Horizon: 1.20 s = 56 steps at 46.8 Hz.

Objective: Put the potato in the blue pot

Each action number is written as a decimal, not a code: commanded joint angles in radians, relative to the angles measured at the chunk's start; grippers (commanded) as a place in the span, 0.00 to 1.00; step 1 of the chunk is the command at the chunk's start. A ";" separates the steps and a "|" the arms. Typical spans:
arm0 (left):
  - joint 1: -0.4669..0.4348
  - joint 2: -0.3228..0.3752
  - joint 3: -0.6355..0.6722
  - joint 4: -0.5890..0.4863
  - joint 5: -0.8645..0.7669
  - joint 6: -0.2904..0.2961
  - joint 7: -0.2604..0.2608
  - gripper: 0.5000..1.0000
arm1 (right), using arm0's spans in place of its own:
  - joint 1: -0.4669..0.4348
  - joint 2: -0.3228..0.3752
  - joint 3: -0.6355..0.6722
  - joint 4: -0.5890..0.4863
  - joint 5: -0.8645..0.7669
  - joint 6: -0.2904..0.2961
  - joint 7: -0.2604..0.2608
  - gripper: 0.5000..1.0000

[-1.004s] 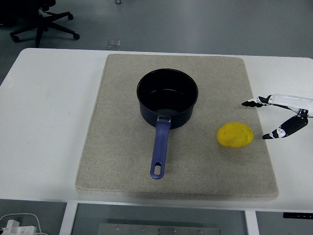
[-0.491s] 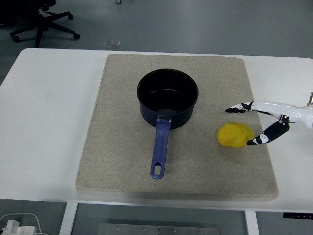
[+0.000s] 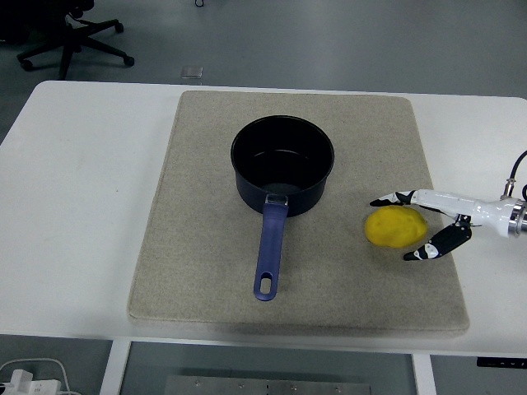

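reaching in from the right edge, the right hand (image 3: 424, 222) now has its fingers spread around the potato (image 3: 396, 227), one white finger (image 3: 403, 198) stretched along the potato's far side and a dark-tipped finger (image 3: 428, 247) at its near right. half a second ago these fingers were a little further right, with the upper tip just past the potato's far left part; a second ago the hand was well off to the right, near the edge of the mat, apart from the potato. it has come leftward in each step and its fingers now bracket the potato, open and not closed on it. whether either fingertip touches the skin cannot be told.

the potato, yellow and oval, lies on the beige mat (image 3: 206, 247) to the right of and a little nearer than the blue pot (image 3: 282, 164); it sits in the same spot as in both earlier moments. the pot stands upright in the middle of the mat, its dark inside open upward, with its blue handle (image 3: 270, 251) pointing toward the near edge. pot and handle have not shifted.

the mat lies on the white desk (image 3: 74, 189). beyond the desk's far left corner an office chair base (image 3: 74, 41) stands on the grey floor. a black cable (image 3: 517, 169) curves up at the right edge by the wrist.
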 commanded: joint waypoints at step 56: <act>0.000 0.000 0.000 0.000 0.000 0.000 0.000 0.99 | 0.115 -0.019 0.007 -0.026 -0.006 0.019 0.003 0.00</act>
